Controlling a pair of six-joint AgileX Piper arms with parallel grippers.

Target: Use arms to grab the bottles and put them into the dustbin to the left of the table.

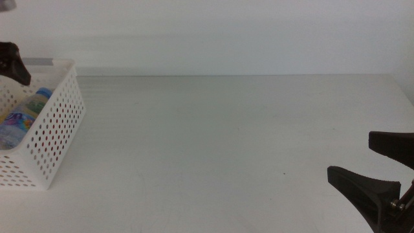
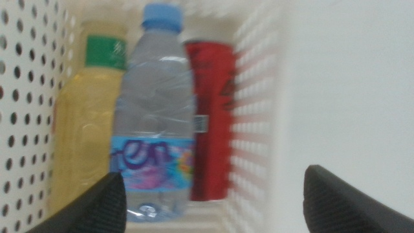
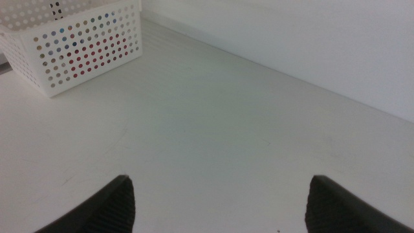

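While left pincer [image 2: 213, 197] gapes, bottles [image 2: 155, 110] fill dustbin [image 1: 55, 123].

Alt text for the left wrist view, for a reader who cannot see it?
Three drinks lie side by side in a white perforated basket: a yellow bottle, a blue-capped water bottle and a red can. The open left gripper hangs above them.

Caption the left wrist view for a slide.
Open left hand above the white dustbin, where the yellow bottle, water bottle and red can lie side by side.
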